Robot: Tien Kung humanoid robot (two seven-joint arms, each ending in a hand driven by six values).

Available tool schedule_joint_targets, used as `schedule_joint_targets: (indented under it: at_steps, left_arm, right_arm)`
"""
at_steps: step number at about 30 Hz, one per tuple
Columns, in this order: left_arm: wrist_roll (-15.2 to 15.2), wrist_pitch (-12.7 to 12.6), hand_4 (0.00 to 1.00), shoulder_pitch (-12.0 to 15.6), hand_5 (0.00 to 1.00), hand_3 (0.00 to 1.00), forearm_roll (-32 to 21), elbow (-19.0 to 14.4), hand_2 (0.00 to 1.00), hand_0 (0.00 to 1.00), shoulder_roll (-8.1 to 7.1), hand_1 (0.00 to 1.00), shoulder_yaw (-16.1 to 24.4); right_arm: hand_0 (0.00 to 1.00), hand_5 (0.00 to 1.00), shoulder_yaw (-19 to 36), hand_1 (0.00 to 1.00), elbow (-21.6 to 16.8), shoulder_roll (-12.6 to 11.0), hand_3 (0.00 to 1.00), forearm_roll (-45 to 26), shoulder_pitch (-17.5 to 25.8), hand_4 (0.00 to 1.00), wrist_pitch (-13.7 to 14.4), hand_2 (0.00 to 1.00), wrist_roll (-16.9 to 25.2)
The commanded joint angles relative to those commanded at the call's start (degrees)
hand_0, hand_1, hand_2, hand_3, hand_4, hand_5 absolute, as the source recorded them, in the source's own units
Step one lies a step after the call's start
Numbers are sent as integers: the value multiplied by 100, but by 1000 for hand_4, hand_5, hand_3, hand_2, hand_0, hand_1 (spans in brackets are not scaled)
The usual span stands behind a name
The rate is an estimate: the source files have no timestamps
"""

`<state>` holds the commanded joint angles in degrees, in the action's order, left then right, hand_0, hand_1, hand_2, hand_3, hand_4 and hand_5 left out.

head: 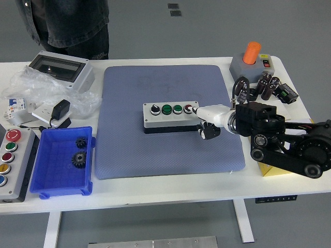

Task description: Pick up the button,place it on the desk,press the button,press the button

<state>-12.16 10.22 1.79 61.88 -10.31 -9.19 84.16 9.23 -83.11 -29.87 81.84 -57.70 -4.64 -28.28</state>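
Observation:
A grey button box lies in the middle of the blue mat, carrying a black selector, two green buttons and a red button at its right end. My right hand reaches in from the right. Its white index finger is stretched out, with the tip resting on the red button. The thumb curls under, beside the box's right end, and the hand holds nothing. My left arm is out of sight.
A blue bin with two black gears and a panel of coloured buttons sit at front left. A grey enclosure and plastic wrap lie at back left. An orange-knobbed box stands at back right. A person stands at the far side.

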Motion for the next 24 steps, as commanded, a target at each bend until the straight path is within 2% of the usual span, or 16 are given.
schedule_joint_targets:
  at_steps: [3,6,9,10,12,15,16,19,21,22,24]
  left_arm:
    - [7,-5,691,11,268,632,-2,0,576,706,-2,724,2]
    - [11,-9,690,20,270,632,-10,0,576,706,-3,723,-1]
    - [6,-8,690,31,270,632,-18,0,576,706,-1,723,-10]
    - [3,-8,690,37,273,631,-23,0,577,706,0,722,-16]
    - [-5,-7,690,46,273,631,-25,0,577,706,3,722,-23]
    - [-21,-14,690,64,273,631,-49,0,577,706,13,722,-47]
    - [-24,-17,690,69,274,631,-55,0,576,706,19,722,-52]
    - [-33,-28,690,86,274,631,-85,0,576,706,58,722,-71]
    - [-43,-34,690,96,274,631,-101,0,576,706,85,722,-81]
    - [-49,-36,691,98,277,630,-105,0,576,706,96,722,-84]
    - [-57,-41,691,96,277,630,-113,0,576,706,114,722,-86]
  right_arm:
    - [403,2,298,394,-139,-116,998,189,0,163,78,249,-51]
    - [395,2,593,388,-294,-247,998,378,36,162,12,246,-203]
    - [395,2,951,388,-496,-398,998,577,158,162,-199,246,-487]
    - [371,2,1092,395,-569,-449,998,638,248,236,-303,250,-607]
    - [371,2,1384,395,-675,-507,998,756,453,236,-491,250,-838]
    - [371,2,1999,395,-754,-369,998,1116,870,236,-748,250,-869]
    - [339,35,2205,423,-762,-295,998,1239,1002,540,-739,382,-869]
    - [339,35,2892,423,-783,48,998,1747,1507,540,-382,382,-818]
    - [339,35,3308,423,-789,295,998,2085,1837,540,-69,382,-599]
    - [465,137,3514,587,-779,402,987,2248,1994,634,104,625,-482]
    - [465,137,3945,587,-727,620,987,2562,2311,634,505,625,-211]
